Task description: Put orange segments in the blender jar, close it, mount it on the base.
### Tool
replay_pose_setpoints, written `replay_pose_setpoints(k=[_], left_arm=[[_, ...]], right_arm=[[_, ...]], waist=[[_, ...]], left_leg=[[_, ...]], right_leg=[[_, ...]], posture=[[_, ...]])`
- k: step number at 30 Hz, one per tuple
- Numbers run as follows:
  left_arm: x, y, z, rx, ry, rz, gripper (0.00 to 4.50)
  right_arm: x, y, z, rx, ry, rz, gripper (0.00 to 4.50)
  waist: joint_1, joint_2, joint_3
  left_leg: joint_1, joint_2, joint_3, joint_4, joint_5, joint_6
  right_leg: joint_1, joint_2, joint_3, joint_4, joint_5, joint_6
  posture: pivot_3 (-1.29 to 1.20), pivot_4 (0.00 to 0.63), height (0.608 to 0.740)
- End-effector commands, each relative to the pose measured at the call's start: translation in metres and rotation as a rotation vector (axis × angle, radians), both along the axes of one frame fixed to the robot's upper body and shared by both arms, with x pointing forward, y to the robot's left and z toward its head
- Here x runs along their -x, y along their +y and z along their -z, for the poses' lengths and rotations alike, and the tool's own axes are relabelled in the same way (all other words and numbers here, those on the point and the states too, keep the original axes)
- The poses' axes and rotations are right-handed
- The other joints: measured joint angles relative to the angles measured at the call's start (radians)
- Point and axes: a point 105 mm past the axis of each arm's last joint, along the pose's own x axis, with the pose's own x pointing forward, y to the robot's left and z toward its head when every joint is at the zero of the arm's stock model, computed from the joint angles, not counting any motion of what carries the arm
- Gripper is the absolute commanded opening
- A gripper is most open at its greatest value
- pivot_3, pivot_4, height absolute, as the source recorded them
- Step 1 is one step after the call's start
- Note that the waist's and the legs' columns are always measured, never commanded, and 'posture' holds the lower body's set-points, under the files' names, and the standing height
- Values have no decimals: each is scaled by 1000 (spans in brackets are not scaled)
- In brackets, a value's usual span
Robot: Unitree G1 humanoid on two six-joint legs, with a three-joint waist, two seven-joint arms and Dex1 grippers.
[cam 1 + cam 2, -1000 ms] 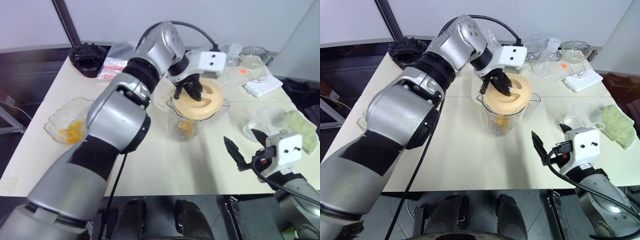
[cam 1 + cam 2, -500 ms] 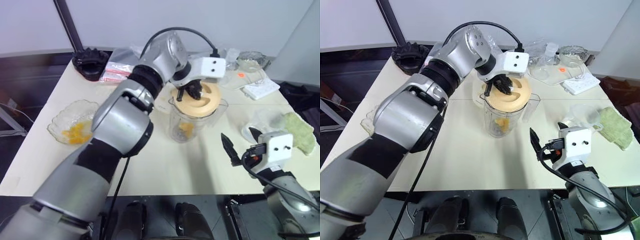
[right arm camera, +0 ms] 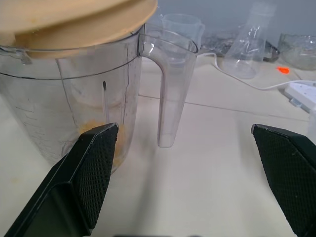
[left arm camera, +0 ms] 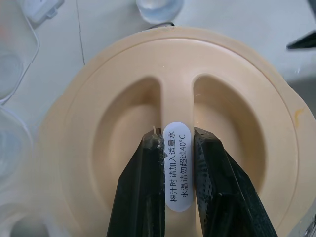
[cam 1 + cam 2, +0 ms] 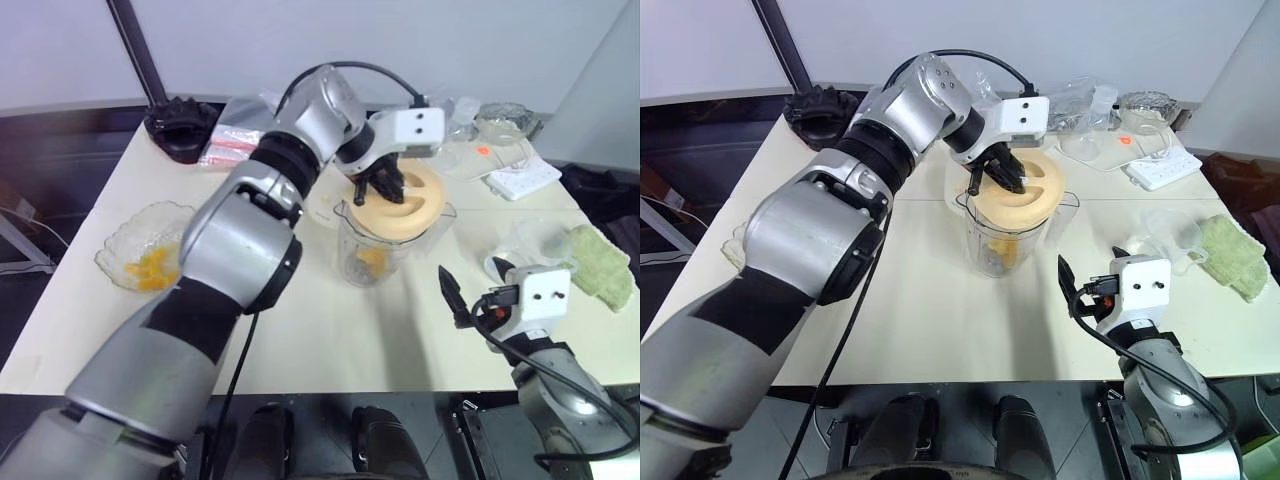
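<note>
Closing the blender jar [image 5: 385, 250] is the step in hand: our left gripper [image 4: 177, 163] has its fingers nearly shut, pinching the centre rib of the cream lid [image 5: 397, 198], which sits tilted on the jar's rim, not seated. Jar stands mid-desk [image 5: 330, 330], some orange segments [image 5: 371, 258] already at its bottom; more lie in the glass bowl [image 5: 140, 255] by the desk's left edge. Our right gripper [image 3: 197, 182] hangs with fingers spread wide, empty, level with the jar's handle [image 3: 168, 94] near the front edge. We can't pick out the base from here.

To do this well, we judge: level the lid first, line it up with the spout, then press straight down. Brace the jar with the right fingers round the handle, or the push tips it.
</note>
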Motion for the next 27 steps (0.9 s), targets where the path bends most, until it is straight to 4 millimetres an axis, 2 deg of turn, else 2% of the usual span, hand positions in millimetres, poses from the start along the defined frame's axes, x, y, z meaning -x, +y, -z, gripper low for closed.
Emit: replay_pose_setpoints(k=[1,4,8,12,20,25,27], left_arm=[[11,-5,-14,60,87,24,234],[14,-4,-21,68,114,40,234],[12,2,-10,-1,98,40,234],[3,5,9,-77,31,10,234],[-7,12,13,-94,-10,-51,234],[-5,16,22,-154,-7,-27,234],[-5,15,27,-172,-11,-24,234]], right_arm=[[-2,0,-9,15,-47,-5,4500],[-4,-2,-8,18,-47,-10,4500],[-9,-3,-10,19,-57,-12,4500],[-10,-2,-9,16,-61,-8,4500],[-8,0,-7,17,-55,-8,4500],[-15,-3,-4,28,-54,1,4500],[-26,-5,2,42,-47,10,4500]], waist=[[1,0,0],[1,1,0],[1,1,0],[2,1,0],[2,1,0],[1,1,0],[0,1,0]], left_leg=[[-4,0,0,0,0,0],[-14,-1,0,2,0,1],[-14,-1,0,1,-1,2],[-13,-1,0,1,-1,2],[-12,-1,0,2,-1,2],[-11,-1,0,2,-1,2],[-11,-1,0,2,-1,2]], right_leg=[[-4,0,0,1,1,-2],[-14,1,0,4,2,-3],[-14,2,1,4,1,-1],[-14,2,1,4,1,-1],[-12,1,1,4,1,-1],[-12,1,1,4,2,-2],[-12,2,1,4,2,-2]], posture=[[0,150,740],[0,150,740],[0,150,740],[0,150,740],[0,150,740],[0,150,740],[0,150,740]])
